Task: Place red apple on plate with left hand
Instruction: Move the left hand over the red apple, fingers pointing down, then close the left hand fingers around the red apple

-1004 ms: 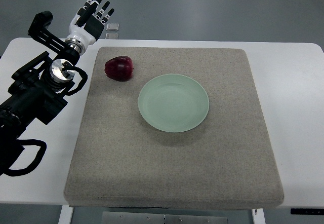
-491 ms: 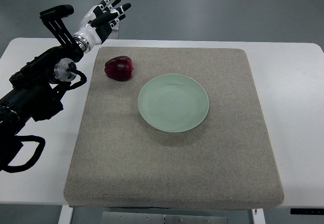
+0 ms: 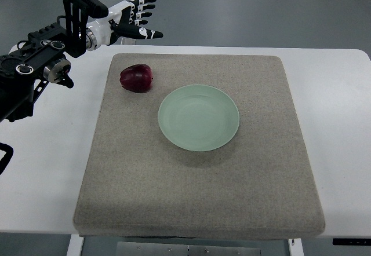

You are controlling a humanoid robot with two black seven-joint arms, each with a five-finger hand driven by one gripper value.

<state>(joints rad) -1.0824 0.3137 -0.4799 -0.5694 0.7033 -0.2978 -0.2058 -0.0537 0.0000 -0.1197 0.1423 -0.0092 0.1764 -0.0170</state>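
Since the earlier frame the left hand [image 3: 132, 22] has swung rightward and turned sideways, now past the far edge of the table, above and beyond the red apple [image 3: 136, 78]. Fingers [image 3: 146, 17] spread, holding nothing, pointing right. Apple sits untouched on the grey mat [image 3: 197, 192], far-left part, just beside the pale green plate [image 3: 199, 117], not touching it. White table [image 3: 336, 123] underneath.

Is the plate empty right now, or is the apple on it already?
Empty. The green plate shows only bare surface; the red apple sits on the mat beside it.
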